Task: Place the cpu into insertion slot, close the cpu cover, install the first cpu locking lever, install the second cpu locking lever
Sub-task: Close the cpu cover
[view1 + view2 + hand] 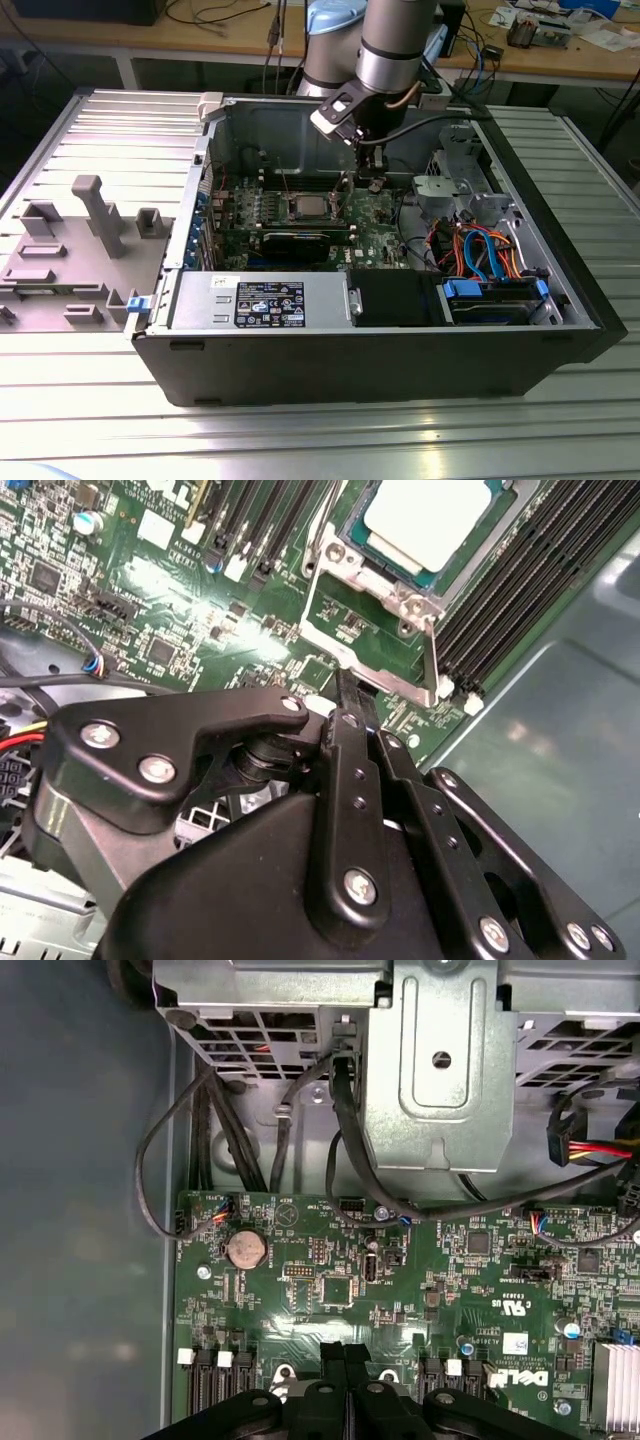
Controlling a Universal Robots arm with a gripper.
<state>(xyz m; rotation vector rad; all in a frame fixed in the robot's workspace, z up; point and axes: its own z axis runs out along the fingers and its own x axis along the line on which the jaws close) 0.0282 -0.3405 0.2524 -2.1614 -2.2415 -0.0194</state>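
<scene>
In the exterior view, the gripper [372, 181] is seen low over the board [378, 216], just to the exterior view's right of the cpu [307, 207], which is seated in the insertion slot [289, 209]. In the second wrist view, the cpu cover [380, 670] is seen swung open beside the slot. In the first wrist view, the fingertips [330, 1355] are pressed together w/ nothing held.

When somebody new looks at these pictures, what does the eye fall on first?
First comes the open computer case, lying on its side on the ribbed metal table, with the robot arm reaching down into it in the exterior view. Next is the cpu, its pale silver top bright against the green motherboard in the second wrist view. The black gripper hangs close beside it, above the board.
</scene>
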